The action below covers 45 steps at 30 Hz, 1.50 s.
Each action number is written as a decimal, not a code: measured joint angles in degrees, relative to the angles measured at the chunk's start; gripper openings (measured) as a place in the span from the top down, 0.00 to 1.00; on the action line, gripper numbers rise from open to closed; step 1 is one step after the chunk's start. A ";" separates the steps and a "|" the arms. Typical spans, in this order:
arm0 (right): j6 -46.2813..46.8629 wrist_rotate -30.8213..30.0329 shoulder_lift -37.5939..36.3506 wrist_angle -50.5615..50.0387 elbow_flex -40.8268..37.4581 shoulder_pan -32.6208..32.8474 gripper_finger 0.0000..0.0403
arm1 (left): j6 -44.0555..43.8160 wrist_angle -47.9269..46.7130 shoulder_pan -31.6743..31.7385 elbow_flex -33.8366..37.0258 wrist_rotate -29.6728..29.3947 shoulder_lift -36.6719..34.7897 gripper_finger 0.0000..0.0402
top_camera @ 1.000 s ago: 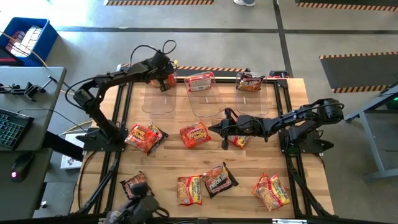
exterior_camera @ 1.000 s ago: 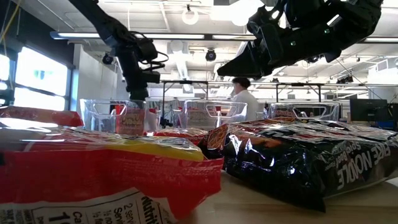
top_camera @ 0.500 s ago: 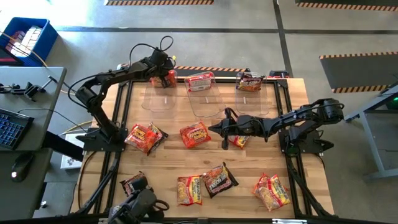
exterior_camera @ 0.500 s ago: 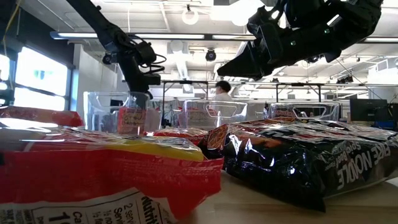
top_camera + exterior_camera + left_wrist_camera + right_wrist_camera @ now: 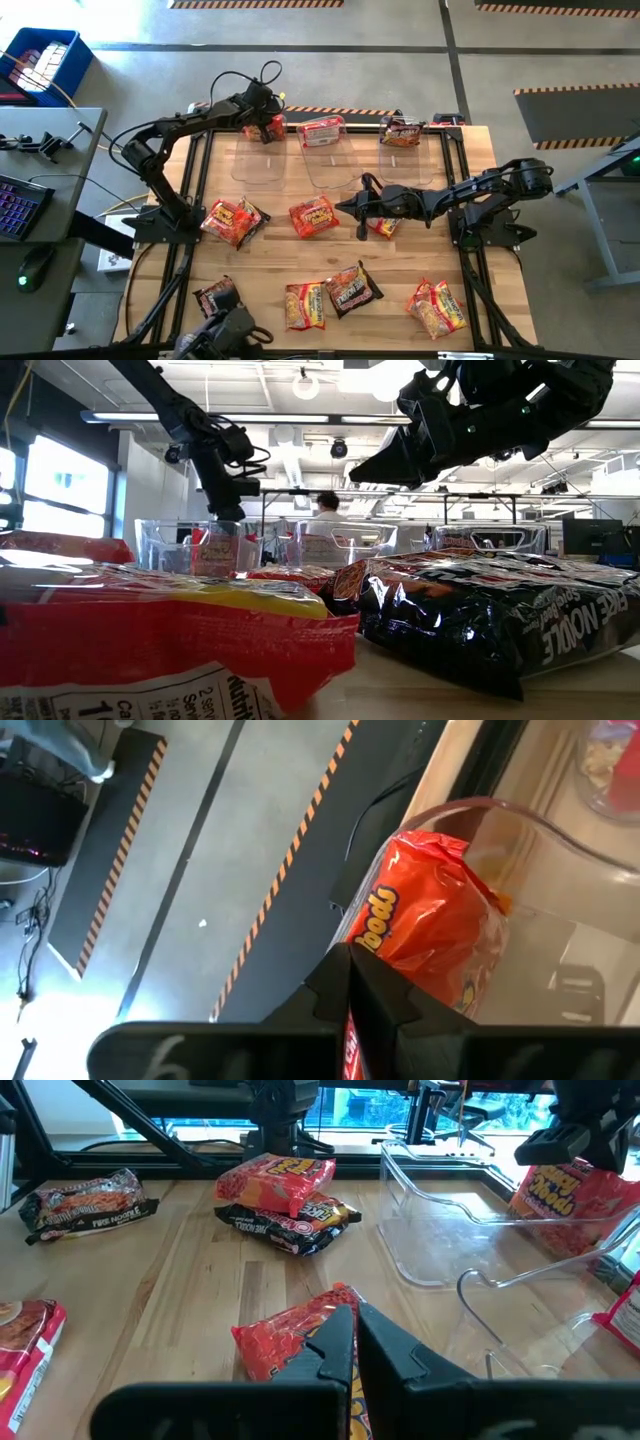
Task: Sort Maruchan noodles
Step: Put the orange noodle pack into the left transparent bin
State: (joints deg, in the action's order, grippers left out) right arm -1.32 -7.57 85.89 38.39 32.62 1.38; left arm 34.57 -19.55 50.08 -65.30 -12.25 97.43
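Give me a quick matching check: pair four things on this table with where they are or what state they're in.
1. left gripper
2. right gripper
3. red-and-white packet
4. dark packet

a. in the middle bin
b. near table edge
c. shut on an orange packet at the left bin
d. shut, over mid-table

Pairs: 1-c, 2-d, 3-a, 4-b

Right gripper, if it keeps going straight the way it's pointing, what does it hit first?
Probably the orange-red noodle packet lying on the table just beyond the right gripper; depth is hard to judge, so it might pass over it.
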 joint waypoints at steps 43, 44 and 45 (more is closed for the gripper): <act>-0.20 0.02 0.00 -0.06 -0.01 0.01 1.00 | -3.44 -30.13 -9.97 0.11 17.57 3.76 0.98; -0.20 0.02 0.00 -0.07 0.00 0.01 1.00 | -3.42 -30.29 -10.23 0.11 17.71 4.45 0.98; -0.20 0.02 0.00 -0.08 -0.01 0.01 1.00 | -3.43 -30.40 -10.49 0.10 17.87 5.19 0.98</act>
State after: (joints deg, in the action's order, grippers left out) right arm -1.52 -7.55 85.89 38.31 32.61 1.39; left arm 31.14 -49.95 39.59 -65.20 5.62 102.62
